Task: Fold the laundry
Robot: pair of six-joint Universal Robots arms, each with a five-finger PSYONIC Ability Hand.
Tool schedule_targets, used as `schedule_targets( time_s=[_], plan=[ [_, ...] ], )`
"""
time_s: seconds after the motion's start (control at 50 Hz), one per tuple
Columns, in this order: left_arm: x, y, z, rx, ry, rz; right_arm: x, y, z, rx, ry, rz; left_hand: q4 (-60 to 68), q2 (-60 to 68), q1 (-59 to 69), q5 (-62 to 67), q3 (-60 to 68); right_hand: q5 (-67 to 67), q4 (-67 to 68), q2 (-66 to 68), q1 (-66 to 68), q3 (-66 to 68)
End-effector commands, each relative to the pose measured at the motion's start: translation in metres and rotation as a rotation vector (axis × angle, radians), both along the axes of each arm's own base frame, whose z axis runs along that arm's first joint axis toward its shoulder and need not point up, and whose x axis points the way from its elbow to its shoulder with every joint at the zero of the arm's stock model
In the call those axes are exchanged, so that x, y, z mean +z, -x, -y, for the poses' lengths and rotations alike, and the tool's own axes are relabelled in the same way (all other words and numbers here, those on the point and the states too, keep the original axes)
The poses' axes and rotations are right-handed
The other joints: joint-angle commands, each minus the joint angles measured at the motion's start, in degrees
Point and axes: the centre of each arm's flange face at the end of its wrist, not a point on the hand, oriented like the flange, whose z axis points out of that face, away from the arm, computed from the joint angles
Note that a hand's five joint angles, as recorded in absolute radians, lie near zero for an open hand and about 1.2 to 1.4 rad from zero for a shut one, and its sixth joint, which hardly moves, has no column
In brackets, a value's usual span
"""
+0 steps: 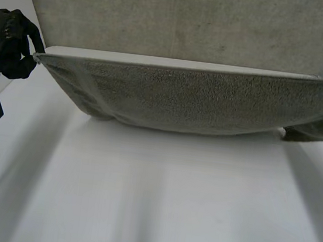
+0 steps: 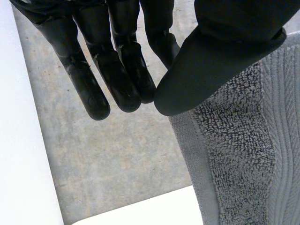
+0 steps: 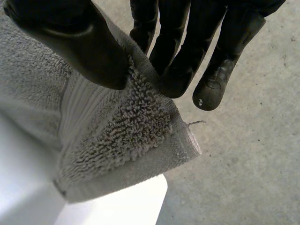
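The grey towel point(image 1: 199, 99) hangs as 1 long barrier across the far part of the white table point(image 1: 151, 202). It runs from the left hand point(image 1: 9, 43), which pinches 1 corner, to the head view's right edge. Its sagging middle comes down to the tabletop or just above it. Toward both ends the lower edge rises and leaves a gap. The whole near tabletop is bare and open to passage. Behind the towel lies a narrow free strip of table, then grey floor point(image 1: 180, 17). The right hand point(image 3: 79, 47) pinches the other corner near the table's corner.
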Motion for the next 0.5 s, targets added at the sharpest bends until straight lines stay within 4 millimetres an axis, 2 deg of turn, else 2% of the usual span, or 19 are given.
schedule_targets(
  time_s=[0.02, 0.06, 0.08, 0.12, 0.14, 0.18, 0.2, 0.24, 0.26, 0.3, 0.32, 0.36, 0.38, 0.4, 0.42, 0.44, 0.46, 0.48, 0.5],
  plan=[
    [-0.004, -0.001, 0.002, 0.001, -0.026, 0.029, -0.015, 0.008, 0.026, 0.004, -0.147, 0.019, 10.2, 10.3, 14.1, 11.2, 10.3, 2.8, 3.1, 2.7, 3.7, 3.0],
    [-0.021, 0.000, 0.009, 0.004, -0.073, 0.075, -0.035, 0.005, 0.039, 0.036, -0.233, -0.014, 10.2, 10.3, 14.1, 11.2, 10.3, 2.8, 3.1, 2.7, 3.7, 3.0],
    [-0.021, 0.000, 0.009, 0.004, -0.073, 0.075, -0.035, 0.005, 0.039, 0.037, -0.234, -0.014, 10.2, 10.3, 14.1, 11.2, 10.3, 2.8, 3.1, 2.7, 3.7, 3.0],
    [-0.048, 0.006, 0.021, -0.005, -0.151, 0.154, -0.056, -0.004, 0.050, 0.079, -0.312, -0.082, 10.2, 10.3, 14.1, 11.2, 10.3, 2.8, 3.1, 2.7, 3.7, 3.0],
    [-0.048, 0.006, 0.021, -0.005, -0.151, 0.155, -0.056, -0.004, 0.050, 0.080, -0.313, -0.083, 10.2, 10.3, 14.1, 11.2, 10.3, 2.8, 3.1, 2.7, 3.7, 3.0],
    [-0.071, 0.011, 0.036, -0.011, -0.202, 0.243, -0.080, -0.010, 0.065, 0.071, -0.395, -0.161, 10.2, 10.3, 14.1, 11.2, 10.3, 2.8, 3.1, 2.7, 3.7, 3.0],
    [-0.071, 0.011, 0.036, -0.011, -0.202, 0.243, -0.080, -0.010, 0.066, 0.071, -0.395, -0.162, 10.2, 10.3, 14.1, 11.2, 10.3, 2.8, 3.1, 2.7, 3.7, 3.0],
    [-0.089, 0.022, 0.052, -0.036, -0.229, 0.314, -0.100, -0.018, 0.078, 0.052, -0.446, -0.244, 10.2, 10.3, 14.1, 11.2, 10.3, 2.8, 3.1, 2.7, 3.7, 3.0],
    [-0.089, 0.022, 0.052, -0.036, -0.229, 0.314, -0.101, -0.018, 0.078, 0.052, -0.446, -0.245, 10.2, 10.3, 14.1, 11.2, 10.3, 2.8, 3.1, 2.7, 3.7, 3.0],
    [-0.096, 0.035, 0.069, -0.050, -0.217, 0.355, -0.121, -0.025, 0.088, 0.038, -0.484, -0.315, 10.2, 10.3, 14.1, 11.2, 10.3, 2.8, 3.1, 2.7, 3.7, 3.0],
    [-0.096, 0.035, 0.069, -0.050, -0.216, 0.355, -0.121, -0.025, 0.089, 0.038, -0.485, -0.316, 10.2, 10.3, 14.1, 11.2, 10.3, 2.8, 3.1, 2.7, 3.7, 3.0],
    [-0.093, 0.042, 0.092, -0.038, -0.178, 0.364, -0.135, -0.033, 0.101, 0.039, -0.478, -0.375, 10.2, 10.3, 14.1, 11.2, 10.3, 2.8, 3.1, 2.7, 3.7, 3.0],
    [-0.087, 0.045, 0.104, -0.030, -0.149, 0.360, -0.132, -0.041, 0.108, 0.040, -0.438, -0.401, 10.2, 10.3, 14.1, 11.2, 10.3, 2.8, 3.1, 2.7, 3.7, 3.0],
    [-0.086, 0.045, 0.104, -0.030, -0.148, 0.360, -0.132, -0.041, 0.108, 0.040, -0.437, -0.401, 10.2, 10.3, 14.1, 11.2, 10.3, 2.8, 3.1, 2.7, 3.7, 3.0],
    [-0.074, 0.049, 0.115, -0.025, -0.102, 0.351, -0.120, -0.052, 0.115, 0.037, -0.365, -0.420, 10.2, 10.3, 14.1, 11.2, 10.3, 2.8, 3.1, 2.7, 3.7, 3.0],
    [-0.049, 0.057, 0.127, -0.027, -0.012, 0.333, -0.100, -0.063, 0.123, 0.020, -0.261, -0.419, 10.2, 10.3, 14.1, 11.2, 10.3, 2.8, 3.1, 2.7, 3.7, 3.0],
    [-0.049, 0.057, 0.127, -0.027, -0.011, 0.332, -0.073, -0.072, 0.132, 0.000, -0.129, -0.406, 10.2, 10.3, 14.1, 11.2, 10.3, 2.8, 3.1, 2.7, 3.7, 3.0],
    [-0.023, 0.064, 0.133, -0.027, 0.077, 0.310, -0.073, -0.072, 0.132, 0.000, -0.128, -0.406, 10.2, 10.3, 14.1, 11.2, 10.3, 2.8, 3.1, 2.7, 3.7, 3.0],
    [-0.023, 0.065, 0.134, -0.027, 0.078, 0.310, -0.039, -0.082, 0.139, -0.018, 0.032, -0.373, 10.2, 10.3, 14.1, 11.2, 10.3, 2.8, 3.1, 2.7, 3.7, 3.0]
  ],
)
